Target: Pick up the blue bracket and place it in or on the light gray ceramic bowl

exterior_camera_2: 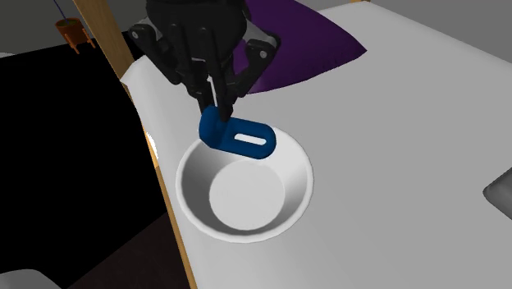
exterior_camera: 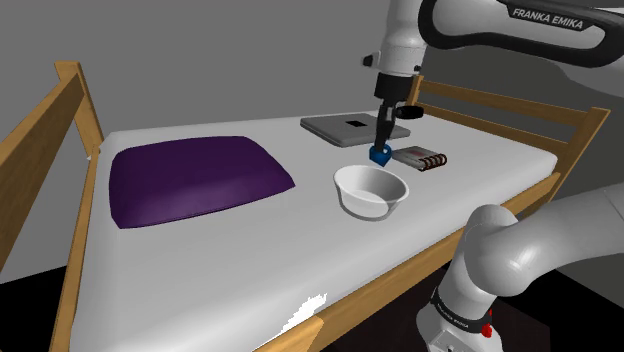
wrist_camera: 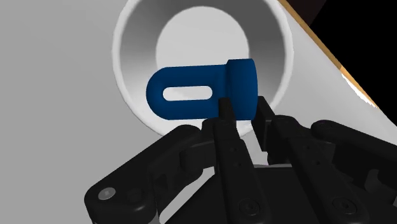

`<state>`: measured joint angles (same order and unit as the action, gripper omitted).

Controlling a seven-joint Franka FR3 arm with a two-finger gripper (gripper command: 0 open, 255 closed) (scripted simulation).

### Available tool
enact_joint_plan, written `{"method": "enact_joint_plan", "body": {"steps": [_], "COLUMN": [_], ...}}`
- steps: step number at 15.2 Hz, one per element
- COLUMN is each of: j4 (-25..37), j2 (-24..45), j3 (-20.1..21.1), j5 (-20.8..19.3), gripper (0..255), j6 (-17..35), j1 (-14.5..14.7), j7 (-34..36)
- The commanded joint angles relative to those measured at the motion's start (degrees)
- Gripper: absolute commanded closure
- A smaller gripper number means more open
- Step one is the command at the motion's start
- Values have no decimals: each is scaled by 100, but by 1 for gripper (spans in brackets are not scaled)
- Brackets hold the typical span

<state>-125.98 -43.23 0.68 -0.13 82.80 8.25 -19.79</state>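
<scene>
The blue bracket [wrist_camera: 200,91], an L-shaped piece with a slot in its flat arm, hangs in my black gripper [wrist_camera: 238,108], which is shut on its upright end. It is held just above the white bowl [wrist_camera: 127,57], over the rim nearest the gripper, with the slotted arm reaching toward the bowl's middle. In the second exterior view the bracket [exterior_camera_2: 238,136] hovers over the far rim of the bowl [exterior_camera_2: 246,193] under the gripper [exterior_camera_2: 215,105]. In the shoulder view the gripper [exterior_camera: 383,143] holds the bracket [exterior_camera: 380,155] just above the bowl [exterior_camera: 371,191].
The bowl stands on a white bed [exterior_camera: 250,270] with a wooden frame [exterior_camera: 80,110]. A purple pillow [exterior_camera: 195,178] lies toward the shoulder view's left. A grey laptop [exterior_camera: 355,128] and a small brown book [exterior_camera: 422,158] lie beyond the bowl.
</scene>
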Motion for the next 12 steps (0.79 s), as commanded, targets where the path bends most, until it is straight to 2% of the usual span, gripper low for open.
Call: {"method": "enact_joint_plan", "body": {"steps": [1,12], "j4": [-211,-1234], "j2": [-83,-346], "j3": [10,14], "j5": [8,13], "gripper": [255,255], "j6": [129,889], "j1": [4,9], "j7": [12,17]}}
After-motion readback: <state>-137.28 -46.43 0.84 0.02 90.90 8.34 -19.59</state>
